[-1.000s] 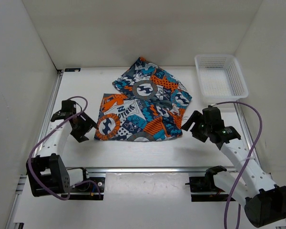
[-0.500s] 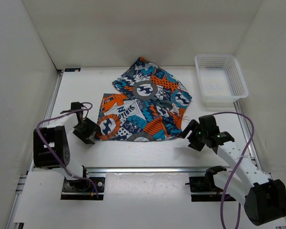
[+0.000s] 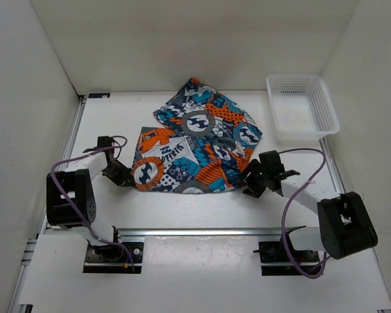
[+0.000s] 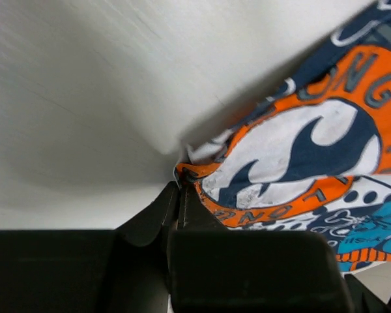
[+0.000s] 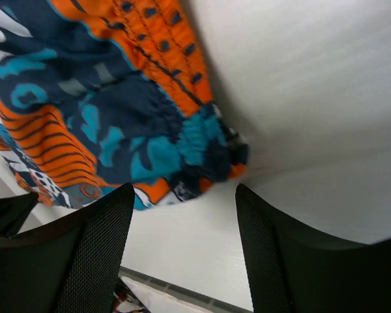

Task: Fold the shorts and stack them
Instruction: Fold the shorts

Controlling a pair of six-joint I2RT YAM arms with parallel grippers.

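**Tools reach the shorts**

The left tool has moved in, pinched narrow on the shorts' corner. The right tool, spread wide, now flanks their opposite edge. The basket sits beyond it, apart.

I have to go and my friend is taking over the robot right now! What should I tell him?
Left gripper: jaws shut, seemingly pinching the shorts' near left corner.
Right gripper: jaws open at the near right corner, not gripping.
Shorts lie rumpled on the table; the basket sits far right.
Done: both corners reached. Left: fold, then stack.
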